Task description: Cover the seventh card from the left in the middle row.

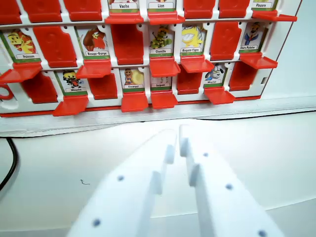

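Below, white pincer [177, 143] nearly closed, apparently empty, bare table [256, 148] between it and red card board's [148, 59] front edge

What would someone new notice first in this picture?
Probably the red-and-white plastic game board across the top of the wrist view, its red flaps partly lowered to show cartoon animal cards such as the yellow "Requin-Tigre" card. Next, the white plastic pincer looms in the lower centre over the white table, fingertips nearly together, holding nothing.
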Robot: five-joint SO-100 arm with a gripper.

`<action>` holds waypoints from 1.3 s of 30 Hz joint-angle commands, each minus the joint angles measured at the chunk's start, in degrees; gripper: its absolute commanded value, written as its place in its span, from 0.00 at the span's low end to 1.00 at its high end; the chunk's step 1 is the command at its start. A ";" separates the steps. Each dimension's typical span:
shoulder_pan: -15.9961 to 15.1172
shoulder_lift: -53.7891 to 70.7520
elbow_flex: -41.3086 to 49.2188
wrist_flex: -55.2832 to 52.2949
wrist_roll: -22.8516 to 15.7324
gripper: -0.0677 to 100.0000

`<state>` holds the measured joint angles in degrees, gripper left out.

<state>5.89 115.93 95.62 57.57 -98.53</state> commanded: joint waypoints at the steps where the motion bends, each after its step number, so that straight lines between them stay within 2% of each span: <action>1: -1.58 6.68 -9.32 5.45 -0.70 0.00; 9: -3.08 10.28 -14.33 13.01 -0.26 0.00; 18: -5.71 10.99 -16.96 15.21 1.14 0.00; 39: -5.89 11.69 -17.23 14.68 1.58 0.00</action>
<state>0.35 124.80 84.29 72.86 -97.12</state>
